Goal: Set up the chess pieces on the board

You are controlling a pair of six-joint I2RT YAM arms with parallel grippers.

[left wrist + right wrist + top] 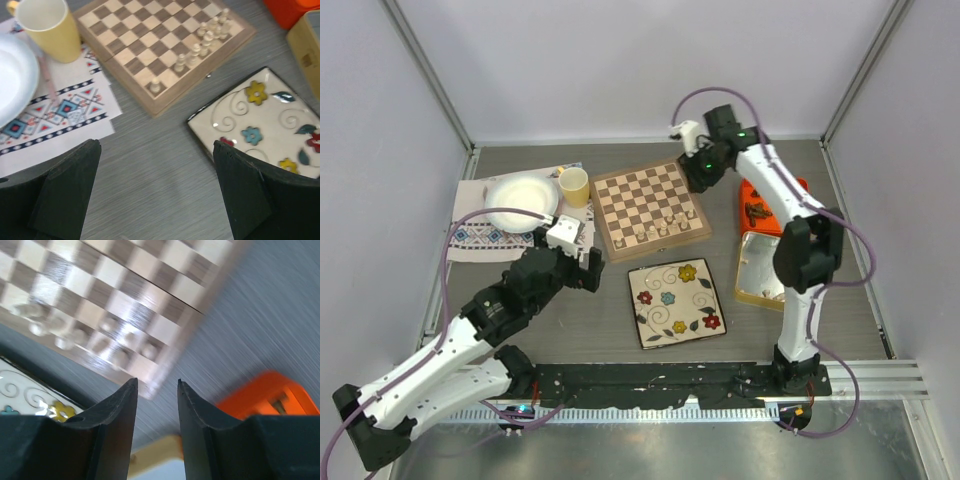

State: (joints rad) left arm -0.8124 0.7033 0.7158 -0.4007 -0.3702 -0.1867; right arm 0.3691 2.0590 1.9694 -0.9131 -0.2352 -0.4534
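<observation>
The board point(650, 208) lies at the table's back middle; it also shows in the left wrist view point(155, 40) and, blurred, in the right wrist view point(115, 300). Several pale chess pieces point(665, 226) stand near its front right edge, seen in the left wrist view point(200, 42) too. My left gripper point(588, 262) is open and empty over bare table, left of the floral plate; its fingers point(75, 190) stand wide apart. My right gripper point(694, 178) hovers by the board's right rim, open a little with nothing between the fingers point(120, 405). Dark pieces lie in an orange tray point(760, 208).
A floral plate point(677, 302) lies in front of the board. A yellow cup point(574, 186) and a white plate point(521, 200) sit on a patterned cloth point(470, 240) at the left. A tan box point(757, 265) sits right, below the orange tray.
</observation>
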